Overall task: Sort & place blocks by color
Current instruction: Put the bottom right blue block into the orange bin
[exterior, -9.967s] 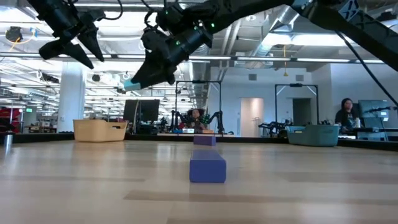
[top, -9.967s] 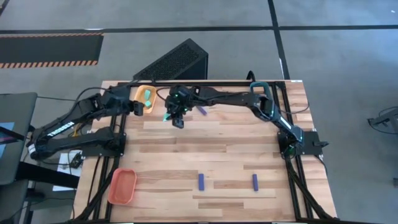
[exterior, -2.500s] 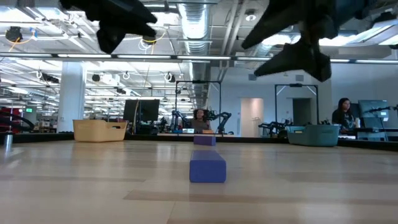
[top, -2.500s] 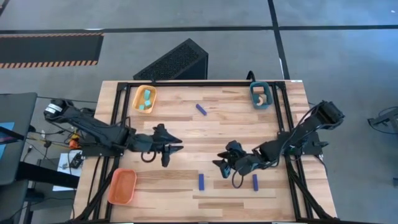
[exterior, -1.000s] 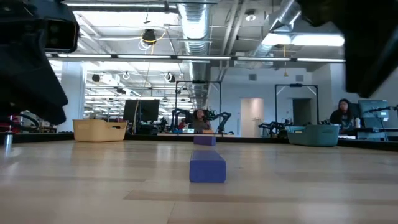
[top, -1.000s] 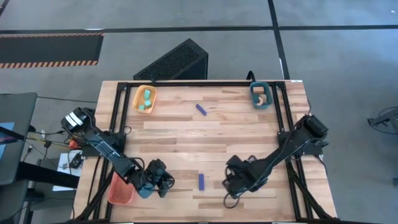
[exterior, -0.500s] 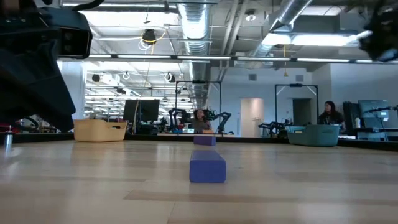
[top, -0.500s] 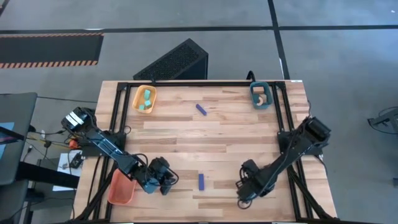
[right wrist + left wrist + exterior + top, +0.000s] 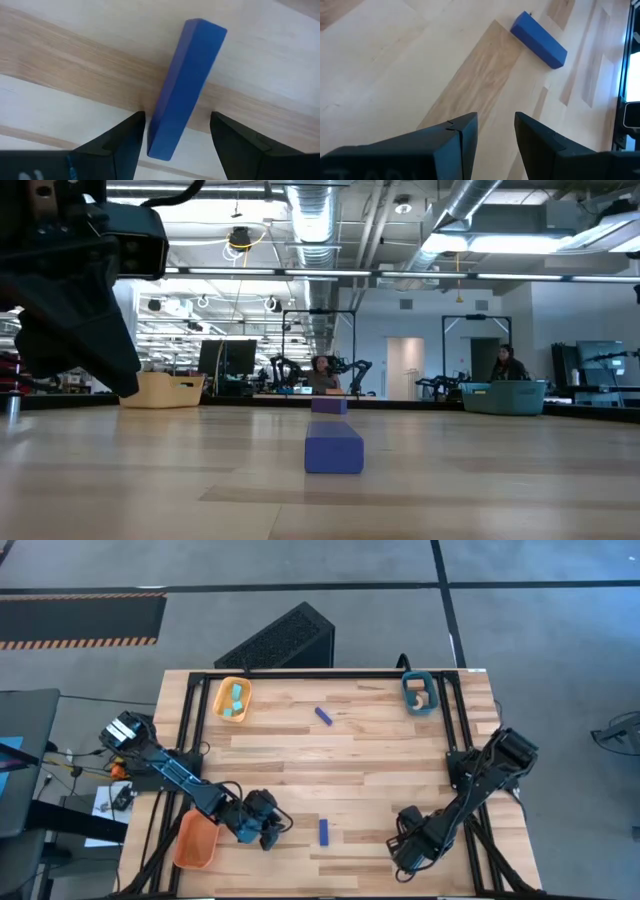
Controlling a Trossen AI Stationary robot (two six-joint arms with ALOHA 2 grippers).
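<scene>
Right gripper [image 9: 174,131] straddles a dark blue oblong wooden block [image 9: 187,85], fingers apart, positioned for pickup; left gripper [image 9: 495,131], part-open and empty, faces another blue bar [image 9: 539,39]

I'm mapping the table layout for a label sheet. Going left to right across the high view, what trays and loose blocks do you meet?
Orange tray → yellow-orange tray holding cyan blocks → two dark blue blocks near the middle → teal tray holding a tan block.
</scene>
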